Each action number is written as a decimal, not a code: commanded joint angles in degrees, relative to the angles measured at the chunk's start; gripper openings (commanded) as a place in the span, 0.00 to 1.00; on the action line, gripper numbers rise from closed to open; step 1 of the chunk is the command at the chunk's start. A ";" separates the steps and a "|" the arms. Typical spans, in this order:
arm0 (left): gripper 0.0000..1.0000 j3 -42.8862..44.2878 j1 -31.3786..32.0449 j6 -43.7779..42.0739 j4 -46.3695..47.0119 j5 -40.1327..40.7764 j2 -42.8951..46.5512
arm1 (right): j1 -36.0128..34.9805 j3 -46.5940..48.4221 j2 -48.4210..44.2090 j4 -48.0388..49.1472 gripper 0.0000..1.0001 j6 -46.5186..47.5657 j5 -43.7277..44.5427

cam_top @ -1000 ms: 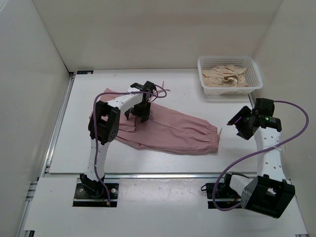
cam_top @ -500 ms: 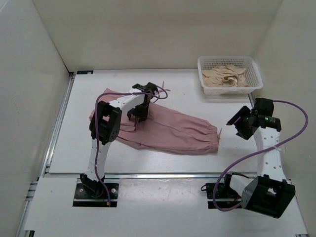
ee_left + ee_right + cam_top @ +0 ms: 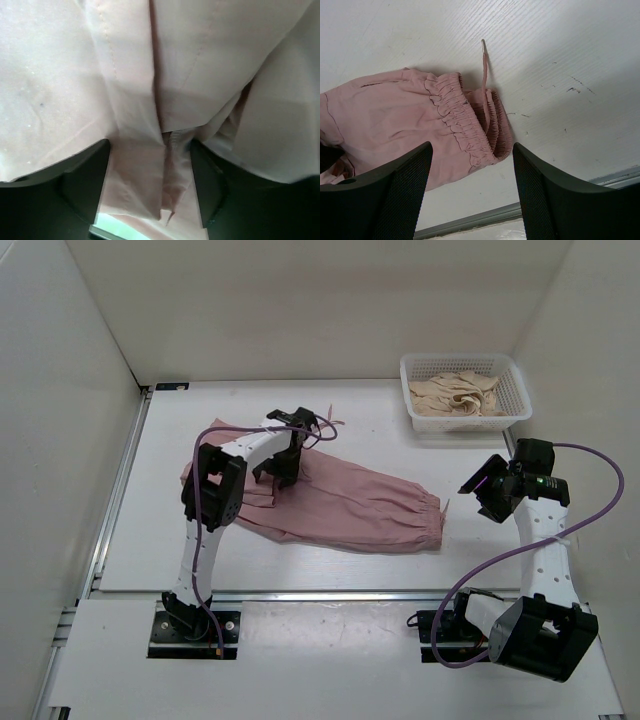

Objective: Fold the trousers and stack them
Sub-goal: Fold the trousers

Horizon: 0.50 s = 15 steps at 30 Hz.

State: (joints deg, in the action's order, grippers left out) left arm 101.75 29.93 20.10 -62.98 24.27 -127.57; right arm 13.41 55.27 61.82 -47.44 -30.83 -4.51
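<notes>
Shifted slightly away from its base, the left gripper (image 3: 284,466) is set, jaws apart, astride a fold of the trousers (image 3: 350,505) spread on the table (image 3: 370,410), the right gripper (image 3: 472,150) held parted near the elasticated end; a single layer could be pinched, skewing the fold.

Trousers (image 3: 350,505) partly hidden (beneath left pincer (image 3: 281,475)).

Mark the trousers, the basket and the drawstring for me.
trousers (image 3: 350,502), top external view, mid-leg fabric.
basket (image 3: 470,427), top external view, front wall.
drawstring (image 3: 484,70), right wrist view, loose cord.
</notes>
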 commanded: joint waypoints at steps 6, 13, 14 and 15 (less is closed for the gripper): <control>0.29 -0.50 -0.14 0.56 1.81 -1.76 0.04 | -0.31 0.28 -0.56 1.03 0.70 1.21 -0.67; 0.15 0.55 -1.37 0.03 1.19 -1.24 1.18 | -0.31 0.28 -0.56 1.03 0.70 1.21 -0.67; 0.10 1.16 -1.37 0.03 0.58 -0.72 1.18 | -0.31 -0.24 -0.56 1.03 0.70 1.21 -0.67; 0.10 1.77 -1.98 0.03 -0.12 -0.20 1.18 | -0.31 -0.25 -0.56 1.03 0.70 1.21 -0.67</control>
State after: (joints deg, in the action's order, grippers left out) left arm 101.73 29.17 20.29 -62.33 23.11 -128.27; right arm 13.41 55.27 61.82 -47.44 -30.83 -4.51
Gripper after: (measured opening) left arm 0.120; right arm 0.704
